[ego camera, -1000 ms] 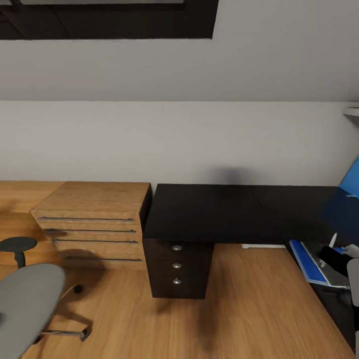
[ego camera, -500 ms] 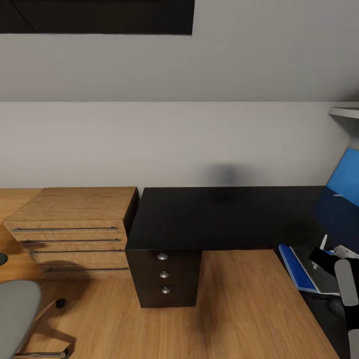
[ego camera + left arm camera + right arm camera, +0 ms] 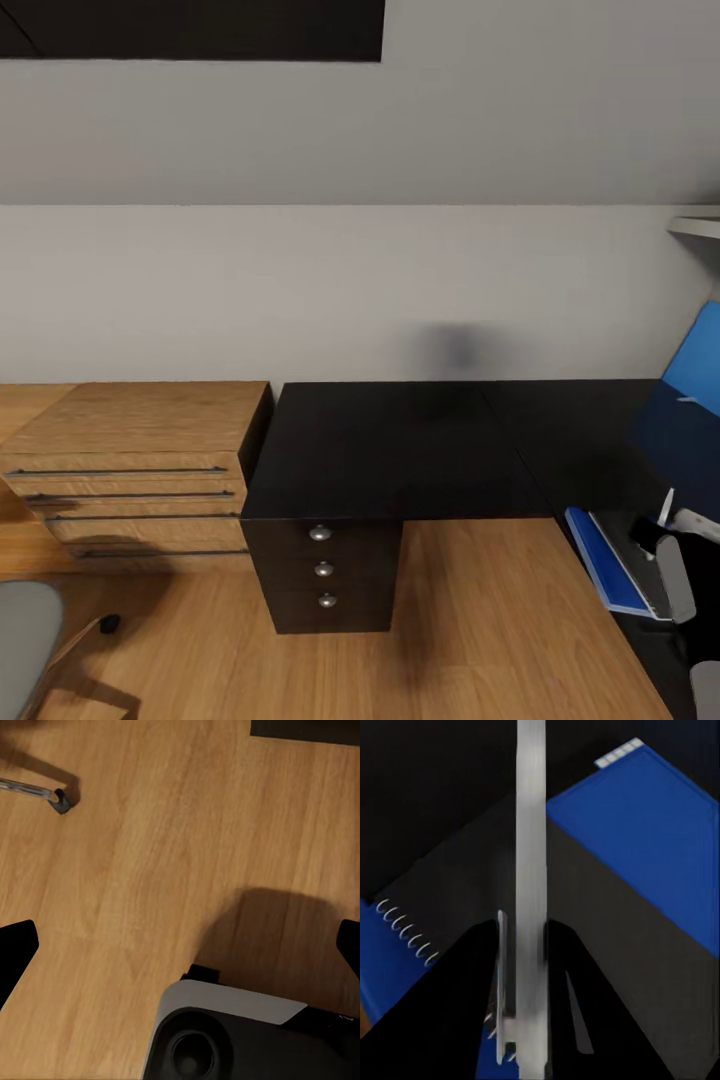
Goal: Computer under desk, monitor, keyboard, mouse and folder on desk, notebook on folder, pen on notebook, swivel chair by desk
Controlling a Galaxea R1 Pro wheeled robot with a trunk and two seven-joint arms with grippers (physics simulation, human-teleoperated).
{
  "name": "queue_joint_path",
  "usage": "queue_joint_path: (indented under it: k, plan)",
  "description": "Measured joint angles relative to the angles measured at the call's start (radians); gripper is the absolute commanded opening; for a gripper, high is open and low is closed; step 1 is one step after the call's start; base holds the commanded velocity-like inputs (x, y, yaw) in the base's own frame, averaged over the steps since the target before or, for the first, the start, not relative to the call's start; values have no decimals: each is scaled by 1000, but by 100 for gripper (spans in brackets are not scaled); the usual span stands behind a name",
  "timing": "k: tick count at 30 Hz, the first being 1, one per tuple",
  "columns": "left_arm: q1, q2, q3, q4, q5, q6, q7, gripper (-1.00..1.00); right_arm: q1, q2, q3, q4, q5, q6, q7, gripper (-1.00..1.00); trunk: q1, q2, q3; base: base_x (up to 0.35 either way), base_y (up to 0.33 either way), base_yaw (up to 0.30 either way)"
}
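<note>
The pen (image 3: 531, 870) is pinched in the right fingers (image 3: 480, 967) above notebook (image 3: 510, 870); left fingers (image 3: 16, 949) spread wide.

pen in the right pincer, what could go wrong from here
The thin white-silver pen sits pinched low between the right pincer fingers, so it could slip or roll off when released. The dark grey spiral notebook lies skewed across the bright blue folder, so the stack may shift.

wall (image 3: 300, 290): grey-white | floor (image 3: 480, 620): light wood | cabinet (image 3: 130, 460): low, light-wood drawers
</note>
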Motion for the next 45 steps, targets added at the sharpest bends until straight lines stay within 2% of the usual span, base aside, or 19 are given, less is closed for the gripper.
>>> queue_joint_path:
  k: [3,4,7,19,20,36,40,42,43,45]
  plan:
    - [0,0,0,0,0,0,0,100,-4,-1,0,27,22,-12,-1,-100,0,0,0,10,-4,0]
    - [0,0,0,0,0,0,0,100,-12,-5,-1,58,51,-19,-22,-100,0,0,0,3,-1,0]
    - [0,0,0,0,0,-1,0,100,-16,-7,-1,76,64,-22,-62,-100,0,0,0,1,0,0]
    - [0,2,1,0,-1,-2,0,100,-28,-9,1,123,69,-16,-77,-100,0,0,0,0,0,0]
    - [0,2,1,0,-1,-2,0,100,-29,-9,1,123,69,-16,-77,100,0,0,0,0,0,0]
    - [0,2,1,0,-1,-2,0,100,-28,-8,2,114,66,-16,-76,100,0,0,0,0,0,0]
    - [0,2,1,0,-1,-2,0,100,-28,-2,0,34,64,-9,-73,100,0,0,0,0,0,0]
    - [0,2,1,0,0,-1,0,100,-25,32,0,-97,61,33,-72,100,0,0,0,0,0,0]
    - [0,2,1,0,0,-1,0,100,-23,44,0,-128,60,46,-72,100,0,0,0,0,0,0]
    - [0,2,1,0,0,-1,0,100,-15,106,0,-240,61,90,-73,100,0,0,0,-67,0,0]
